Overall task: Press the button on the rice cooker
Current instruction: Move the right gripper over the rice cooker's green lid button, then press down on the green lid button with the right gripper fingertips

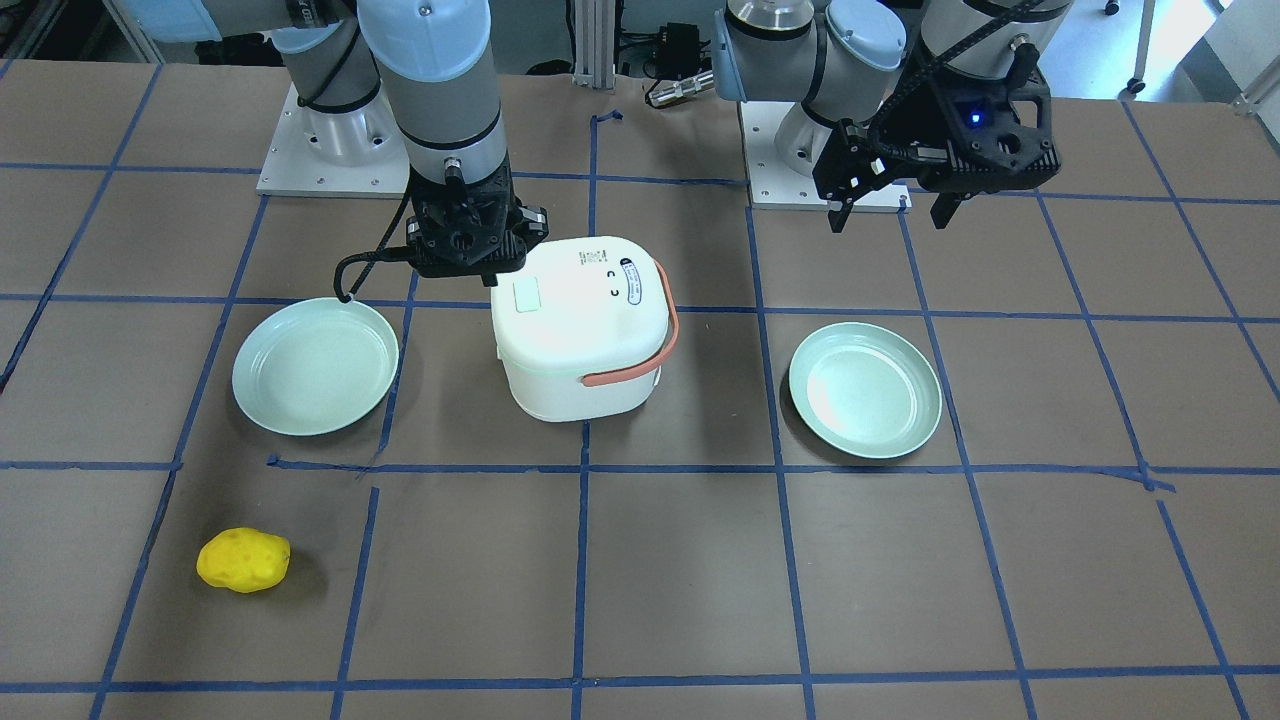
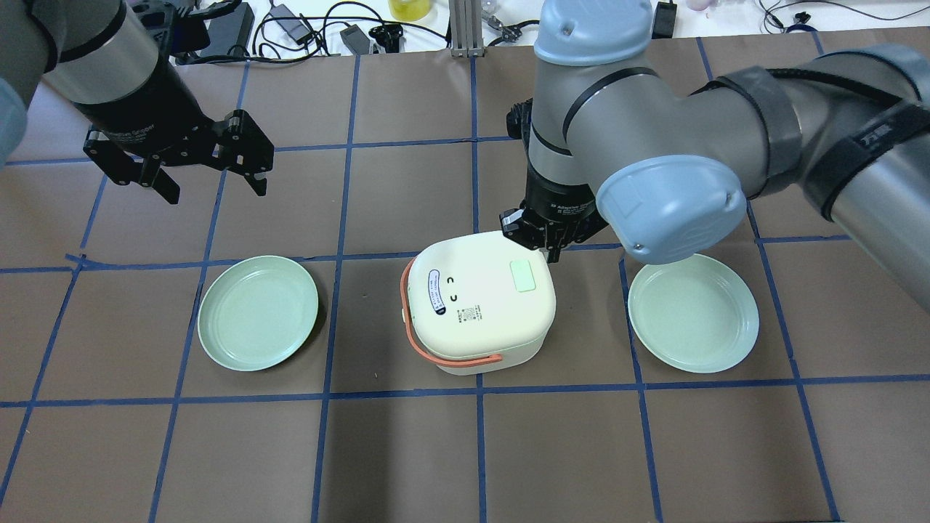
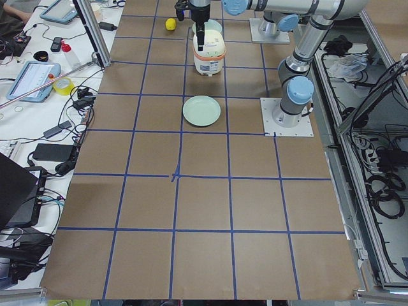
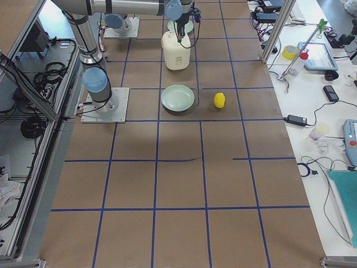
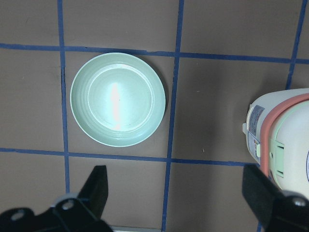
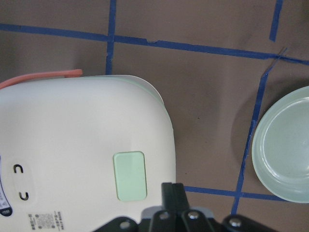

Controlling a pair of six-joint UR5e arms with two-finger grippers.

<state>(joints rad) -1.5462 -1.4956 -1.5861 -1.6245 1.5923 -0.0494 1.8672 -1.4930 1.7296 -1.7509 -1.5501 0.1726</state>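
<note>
The white rice cooker (image 2: 476,301) with an orange handle stands mid-table, lid closed. Its pale green button (image 2: 522,276) lies on the lid top, also seen in the right wrist view (image 6: 129,175). My right gripper (image 2: 548,249) is shut and empty, pointing down over the lid's edge. In the right wrist view its closed tip (image 6: 173,192) is just beside the button, not on it. I cannot tell if it touches the lid. My left gripper (image 2: 211,185) is open and empty, held high and well away from the cooker.
A light green plate (image 2: 258,312) lies on the cooker's left and another (image 2: 694,312) on its right. A yellow lumpy object (image 1: 243,560) sits near the operators' edge. Cables and gear line the far table edge.
</note>
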